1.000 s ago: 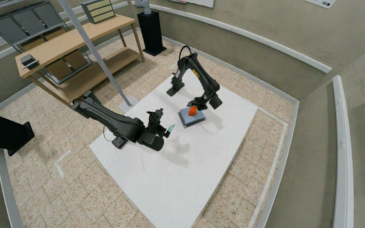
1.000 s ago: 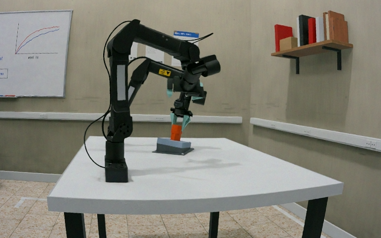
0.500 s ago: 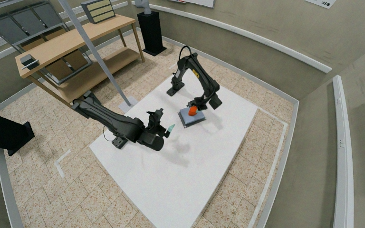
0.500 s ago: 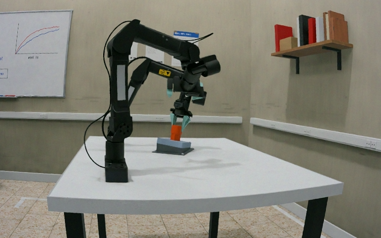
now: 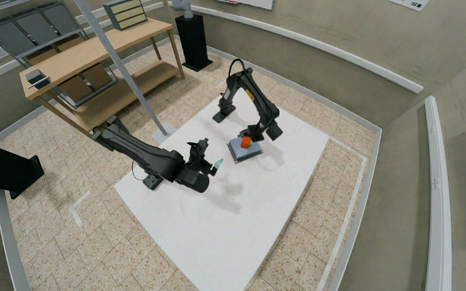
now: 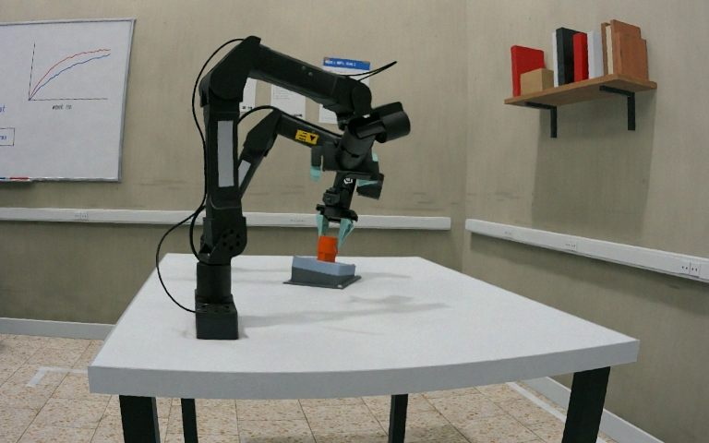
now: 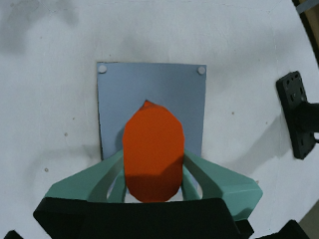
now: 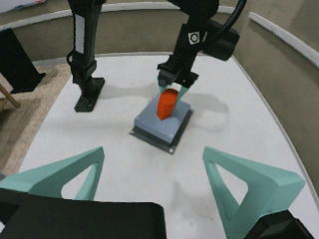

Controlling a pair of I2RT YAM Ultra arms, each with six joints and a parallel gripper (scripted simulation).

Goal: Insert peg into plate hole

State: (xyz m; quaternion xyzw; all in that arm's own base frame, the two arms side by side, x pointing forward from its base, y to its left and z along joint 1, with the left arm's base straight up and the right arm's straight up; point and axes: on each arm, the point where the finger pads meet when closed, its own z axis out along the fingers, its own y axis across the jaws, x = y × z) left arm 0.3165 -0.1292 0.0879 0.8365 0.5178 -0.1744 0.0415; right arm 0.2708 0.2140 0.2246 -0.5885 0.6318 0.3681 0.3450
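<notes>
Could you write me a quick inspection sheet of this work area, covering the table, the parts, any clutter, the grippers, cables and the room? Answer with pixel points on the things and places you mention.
Surface: white table (image 5: 219,219) (image 6: 366,334), a few small specks.
Job's things: orange peg (image 5: 245,142) (image 6: 327,249) (image 7: 154,149) (image 8: 167,104) upright at the blue-grey plate (image 5: 236,152) (image 6: 319,270) (image 7: 150,80) (image 8: 155,121), mostly above it; hole hidden.
Clutter: nothing seen.
Grippers: left gripper (image 6: 332,239) (image 7: 154,171) (image 8: 171,93) shut on the peg; right gripper (image 8: 154,169) open, nothing between its fingers.
Cables: black cable (image 6: 159,261) loops beside the nearer arm in the exterior view, not near the plate.
Surroundings: wooden workbench (image 5: 137,32), wall shelf (image 6: 580,89) with books, whiteboard (image 6: 67,140).
</notes>
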